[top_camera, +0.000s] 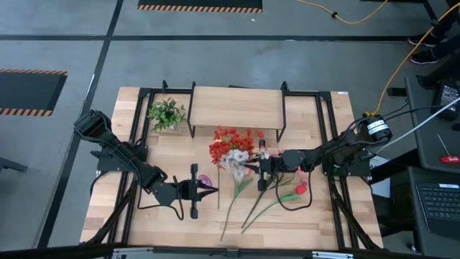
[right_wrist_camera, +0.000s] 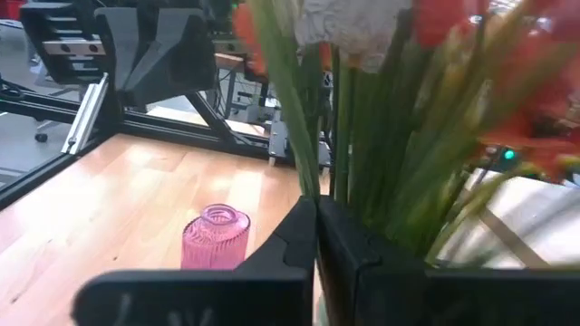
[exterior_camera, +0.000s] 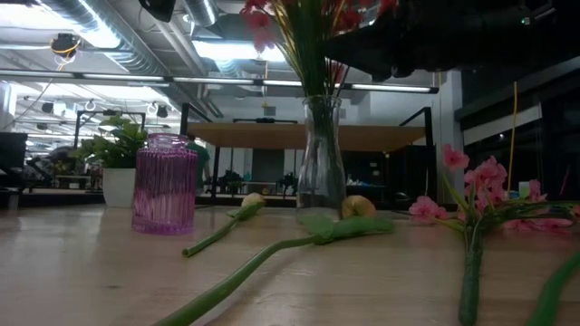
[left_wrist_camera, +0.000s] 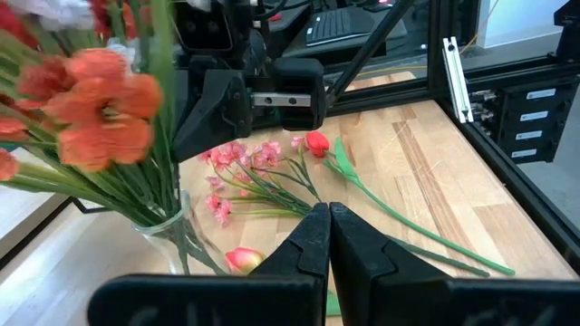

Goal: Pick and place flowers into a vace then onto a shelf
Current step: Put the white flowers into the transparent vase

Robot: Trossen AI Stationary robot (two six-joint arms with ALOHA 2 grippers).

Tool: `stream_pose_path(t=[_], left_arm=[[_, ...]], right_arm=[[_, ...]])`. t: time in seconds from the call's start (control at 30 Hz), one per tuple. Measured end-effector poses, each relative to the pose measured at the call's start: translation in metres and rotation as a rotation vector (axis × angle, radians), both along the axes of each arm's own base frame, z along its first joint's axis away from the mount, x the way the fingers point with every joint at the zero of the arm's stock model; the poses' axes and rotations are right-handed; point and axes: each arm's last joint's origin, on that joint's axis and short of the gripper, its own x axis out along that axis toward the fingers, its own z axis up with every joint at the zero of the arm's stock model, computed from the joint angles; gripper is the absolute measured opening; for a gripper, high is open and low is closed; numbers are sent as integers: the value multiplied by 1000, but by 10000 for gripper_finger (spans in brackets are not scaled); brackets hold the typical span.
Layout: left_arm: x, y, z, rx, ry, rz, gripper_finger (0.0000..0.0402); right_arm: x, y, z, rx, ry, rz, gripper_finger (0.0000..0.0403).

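Right gripper (top_camera: 253, 167): fingers together, holding a flower stem, at mid-table just beside the clear glass vase (exterior_camera: 321, 163), whose red and white flowers (top_camera: 228, 147) rise immediately ahead of its tips. Left gripper (top_camera: 214, 189): fingers together, holding nothing, above and beside the pink ribbed vase (exterior_camera: 165, 184). Loose flower stems (top_camera: 241, 200) lie on the tabletop between and beyond both grippers; shelf (top_camera: 237, 106) well past the bouquet, at the far table edge.
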Motion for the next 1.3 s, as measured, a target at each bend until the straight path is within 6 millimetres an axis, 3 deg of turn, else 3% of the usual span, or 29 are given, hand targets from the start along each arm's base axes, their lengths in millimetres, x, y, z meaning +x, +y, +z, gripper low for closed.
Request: stream_pose_path(t=[0.6, 1.07, 1.3], left_arm=[[0, 0, 0, -1, 0, 0, 6], [0, 0, 0, -2, 0, 0, 6], [0, 0, -1, 5, 9, 0, 6]], right_arm=[[1, -6, -8, 31, 80, -23, 15], [0, -7, -4, 16, 70, -23, 139], [-8, -4, 9, -1, 65, -9, 171]])
